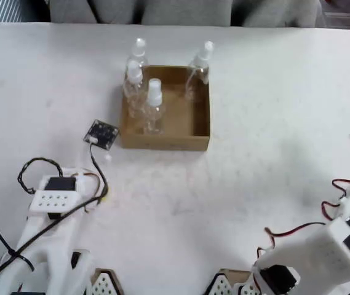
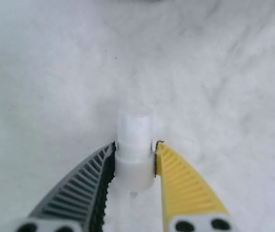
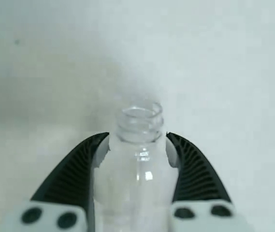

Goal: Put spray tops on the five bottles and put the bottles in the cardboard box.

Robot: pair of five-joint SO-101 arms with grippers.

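Left gripper (image 2: 135, 146) pinches white spray top (image 2: 135, 126) at its collar, grey and yellow fingers (image 2: 185, 188) touching either side, above pale surface (image 2: 55, 63).

No text, label, brand, number or sign is showing legibly in any view. The cardboard box (image 1: 165, 142), the capped bottles (image 1: 154, 104) standing at it, the spray top (image 2: 135, 154) and the open-necked bottle (image 3: 139, 164) are all presenting plain, unprinted faces. The small dark board (image 1: 101, 133), lying at about nine o'clock from the box, is appearing too small for any marking on it to be made out.
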